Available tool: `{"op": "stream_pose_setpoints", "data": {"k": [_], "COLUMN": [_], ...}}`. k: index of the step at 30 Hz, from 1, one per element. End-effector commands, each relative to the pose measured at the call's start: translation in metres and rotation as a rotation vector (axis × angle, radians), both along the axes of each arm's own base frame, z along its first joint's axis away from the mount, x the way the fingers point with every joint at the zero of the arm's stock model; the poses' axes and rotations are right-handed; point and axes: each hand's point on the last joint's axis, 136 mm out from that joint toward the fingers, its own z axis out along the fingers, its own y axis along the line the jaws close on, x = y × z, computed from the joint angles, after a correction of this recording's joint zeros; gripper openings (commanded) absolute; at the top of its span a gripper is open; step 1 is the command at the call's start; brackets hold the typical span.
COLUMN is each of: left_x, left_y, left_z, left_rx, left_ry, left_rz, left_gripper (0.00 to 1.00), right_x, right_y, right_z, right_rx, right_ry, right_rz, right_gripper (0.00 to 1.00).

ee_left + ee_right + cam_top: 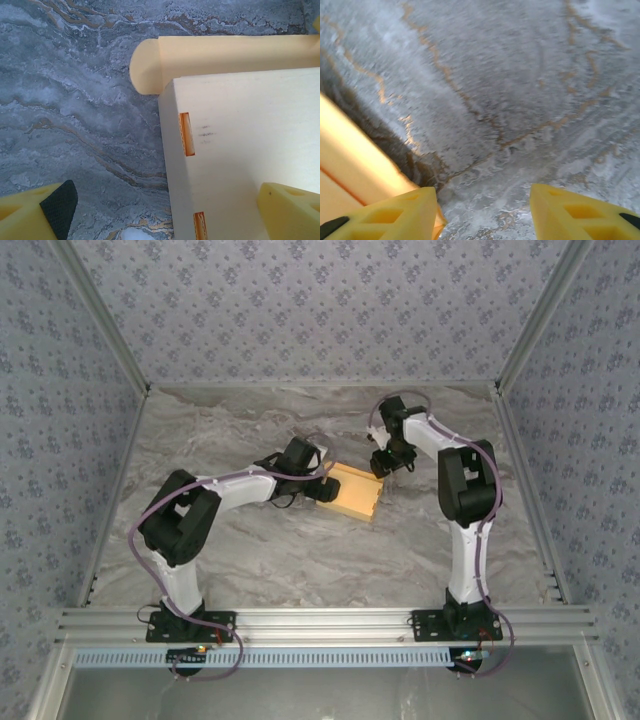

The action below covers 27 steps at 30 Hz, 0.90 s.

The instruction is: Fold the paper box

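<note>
On the marble table (250, 550), between the two arms, the paper box (352, 490) lies flat, with one rounded flap (145, 66) sticking out. The left gripper (318, 480) is wide open over its left edge and holds nothing. The right gripper (381, 466) is just beside its right edge, jaws apart over the table.

Hangs the left gripper (167, 200), jaws spread wide, over the left edge of the paper box (355, 490), elbow bent low. Holds the right gripper (485, 205), jaws parted and empty, just off the paper box's far right corner.
</note>
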Motion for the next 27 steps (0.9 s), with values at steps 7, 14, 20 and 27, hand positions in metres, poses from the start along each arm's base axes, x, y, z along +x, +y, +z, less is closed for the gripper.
{"op": "stream_pose_setpoints", "data": {"k": [7,14,20,27], "left_x": [-0.026,-0.036,-0.051,-0.051], "left_y": [0.023,0.021,0.038,0.053], "left_z": [-0.036,-0.03,-0.037,-0.037], "left_rx": [0.103,0.005,-0.064,-0.364], "left_ry": [0.109,0.195,0.245,0.303], "left_rz": [0.023,0.072,0.134,0.178], "left_gripper": [0.95,0.95,0.94,0.76], "right_x": [-0.026,-0.082,-0.112,-0.114], "right_y": [-0.012,0.033,0.048,0.064], "right_z": [0.084,0.072,0.045,0.039], "right_rx": [0.391,0.725,0.793,0.936], "right_ry": [-0.066,0.164,0.251,0.321], "right_rz": [-0.617,-0.782,-0.651,-0.561], "right_gripper": [0.58,0.67,0.68,0.68]}}
